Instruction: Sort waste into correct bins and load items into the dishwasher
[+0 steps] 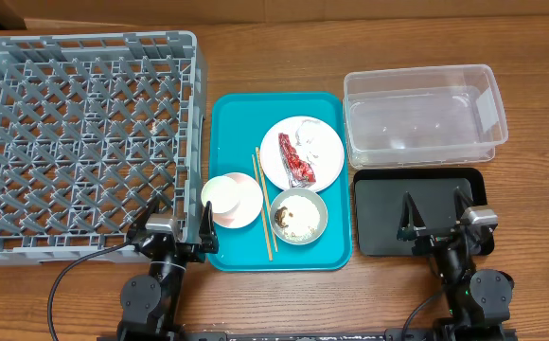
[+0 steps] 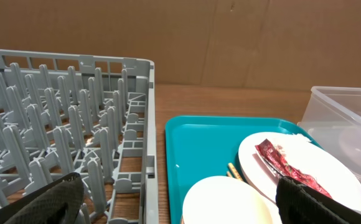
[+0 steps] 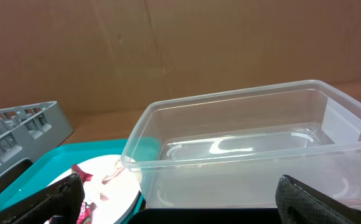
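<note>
The grey dish rack (image 1: 76, 133) stands at the left. A teal tray (image 1: 232, 114) holds a white plate (image 1: 324, 144) with the red-and-silver wrapper (image 1: 295, 159), a pink dish (image 1: 248, 210) with a white cup (image 1: 223, 194) on it, a grey-green bowl (image 1: 317, 210) with rice and a brown scrap (image 1: 284, 217), and chopsticks (image 1: 262, 204). The clear tub (image 1: 421, 114) and black tray (image 1: 416, 185) are at the right. My left gripper (image 1: 177, 225) is open at the rack's near right corner. My right gripper (image 1: 437, 220) is open over the black tray.
A cardboard wall stands behind the table in the left wrist view (image 2: 230, 37). The left wrist view shows the rack (image 2: 56, 118), teal tray (image 2: 205, 143), cup (image 2: 227, 202) and wrapper (image 2: 286, 168). The right wrist view shows the tub (image 3: 243, 149) and plate (image 3: 106, 186).
</note>
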Robot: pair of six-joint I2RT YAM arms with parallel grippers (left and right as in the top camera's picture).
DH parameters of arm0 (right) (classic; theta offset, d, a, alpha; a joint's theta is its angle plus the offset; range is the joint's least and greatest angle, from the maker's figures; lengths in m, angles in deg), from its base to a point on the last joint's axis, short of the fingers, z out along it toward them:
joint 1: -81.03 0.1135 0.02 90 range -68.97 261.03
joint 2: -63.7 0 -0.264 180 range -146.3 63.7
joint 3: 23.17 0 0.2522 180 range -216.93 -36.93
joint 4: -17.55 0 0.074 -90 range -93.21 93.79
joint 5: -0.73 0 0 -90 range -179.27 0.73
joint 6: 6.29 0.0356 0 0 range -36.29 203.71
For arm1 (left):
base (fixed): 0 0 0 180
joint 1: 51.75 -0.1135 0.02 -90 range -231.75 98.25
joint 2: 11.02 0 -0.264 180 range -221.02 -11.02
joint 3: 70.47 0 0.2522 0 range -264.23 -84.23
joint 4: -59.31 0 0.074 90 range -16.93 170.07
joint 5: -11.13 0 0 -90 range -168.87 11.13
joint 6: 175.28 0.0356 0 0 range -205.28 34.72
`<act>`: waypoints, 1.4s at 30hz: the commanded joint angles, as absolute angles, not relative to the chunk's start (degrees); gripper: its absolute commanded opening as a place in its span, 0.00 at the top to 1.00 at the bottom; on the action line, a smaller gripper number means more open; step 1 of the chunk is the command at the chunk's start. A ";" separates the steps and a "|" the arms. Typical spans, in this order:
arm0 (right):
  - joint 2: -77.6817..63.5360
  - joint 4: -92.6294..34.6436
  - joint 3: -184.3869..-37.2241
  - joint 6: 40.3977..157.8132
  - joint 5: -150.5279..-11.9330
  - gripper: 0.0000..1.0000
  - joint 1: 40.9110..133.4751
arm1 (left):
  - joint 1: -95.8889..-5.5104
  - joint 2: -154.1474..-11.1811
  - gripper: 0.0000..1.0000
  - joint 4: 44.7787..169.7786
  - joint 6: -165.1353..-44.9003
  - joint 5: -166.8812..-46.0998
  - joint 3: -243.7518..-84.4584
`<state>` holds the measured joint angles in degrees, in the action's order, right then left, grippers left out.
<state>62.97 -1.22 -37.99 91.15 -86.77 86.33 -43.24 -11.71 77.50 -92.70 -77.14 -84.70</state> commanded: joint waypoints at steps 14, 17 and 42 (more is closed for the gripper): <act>63.54 -0.90 -37.38 91.11 -87.56 0.00 86.44 | -43.59 -11.29 0.00 77.37 -93.42 -77.40 -84.50; 63.54 -0.90 -37.38 91.11 -87.56 0.00 86.44 | -43.59 -11.29 0.00 77.37 -93.42 -77.40 -84.50; 62.18 -6.99 -41.75 96.18 -86.14 0.00 86.44 | -43.59 -11.88 0.00 92.30 -92.88 -77.27 -92.94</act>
